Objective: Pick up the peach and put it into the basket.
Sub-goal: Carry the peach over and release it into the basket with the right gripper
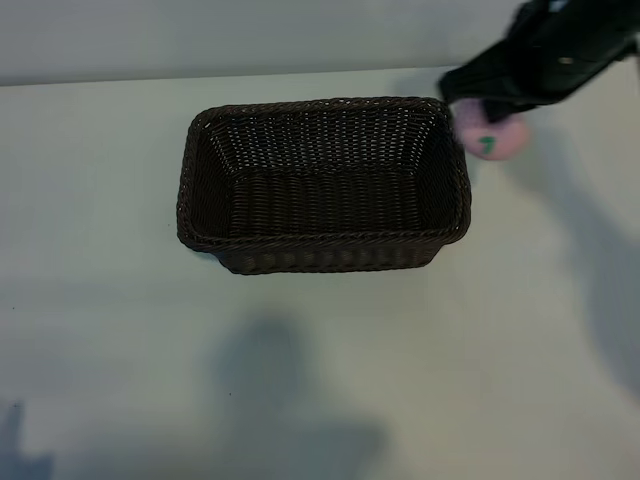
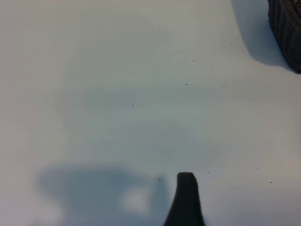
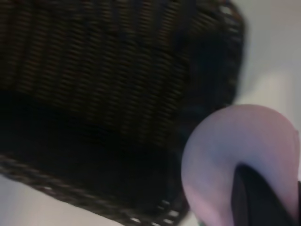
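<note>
Pale, plain table (image 1: 320,380) fills nearly whole exterior view. Lighter wall (image 1: 230,35) strip behind far edge. Soft grey shadows on tabletop near front edge and at right side. Few tiny dark specks on surface.

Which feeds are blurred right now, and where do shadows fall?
Exterior view: right claw holding the peach smears slightly; soft shadows lie on the table. Right wrist view: basket and peach heavily blurred. Left wrist view: sharp, with the basket's shadow beside it.
</note>
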{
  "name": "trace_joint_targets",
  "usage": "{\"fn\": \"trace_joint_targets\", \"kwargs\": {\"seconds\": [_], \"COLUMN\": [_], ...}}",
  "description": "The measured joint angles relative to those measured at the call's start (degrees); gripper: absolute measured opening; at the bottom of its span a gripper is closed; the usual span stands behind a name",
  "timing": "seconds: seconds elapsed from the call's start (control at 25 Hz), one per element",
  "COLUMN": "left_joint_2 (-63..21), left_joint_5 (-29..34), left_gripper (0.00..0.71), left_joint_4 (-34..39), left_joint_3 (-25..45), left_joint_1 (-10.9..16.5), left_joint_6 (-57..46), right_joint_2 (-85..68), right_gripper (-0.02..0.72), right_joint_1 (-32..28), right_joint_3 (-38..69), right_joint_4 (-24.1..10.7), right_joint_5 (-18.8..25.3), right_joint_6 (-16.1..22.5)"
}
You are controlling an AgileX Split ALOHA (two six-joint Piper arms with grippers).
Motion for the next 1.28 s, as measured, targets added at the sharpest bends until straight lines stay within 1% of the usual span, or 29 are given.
{"fn": "trace_joint_targets", "kwargs": {"seconds": [0.24, 0.4, 0.76, 0.92, 1.0, 1.08, 1.16, 1.28], "left_joint_2": [0.0, 0.0, 0.0, 0.0, 0.0, 0.0, 0.0, 0.0], "left_joint_5": [0.0, 0.0, 0.0, 0.0, 0.0, 0.0, 0.0, 0.0], "left_gripper": [0.594, 0.594, 0.594, 0.594, 0.594, 0.594, 0.594, 0.594], "left_joint_4": [0.0, 0.0, 0.0, 0.0, 0.0, 0.0, 0.0, 0.0], "left_joint_3": [0.0, 0.0, 0.0, 0.0, 0.0, 0.0, 0.0, 0.0], "left_joint_1": [0.0, 0.0, 0.0, 0.0, 0.0, 0.0, 0.0, 0.0], "left_joint_6": [0.0, 0.0, 0.0, 0.0, 0.0, 0.0, 0.0, 0.0], "right_joint_2": [6.6, 11.6, 18.2, 18.9, 19.5, 19.9, 20.0, 20.0], "right_gripper": [0.04, 0.04, 0.04, 0.06, 0.087, 0.14, 0.22, 0.372], "right_joint_1": [6.4, 8.8, 9.7, 9.7, 9.7, 9.7, 9.7, 9.7], "right_joint_3": [-5.6, -8.8, -11.2, -11.3, -11.4, -11.4, -11.5, -13.1], "right_joint_4": [0.0, 0.0, 0.8, 1.0, 1.2, 1.3, 1.3, 1.3], "right_joint_5": [0.1, 0.1, -0.9, -1.3, -1.3, -1.2, -0.8, 1.2], "right_joint_6": [0.2, 0.2, 0.3, 0.2, 0.2, 0.2, 0.2, 0.2]}}
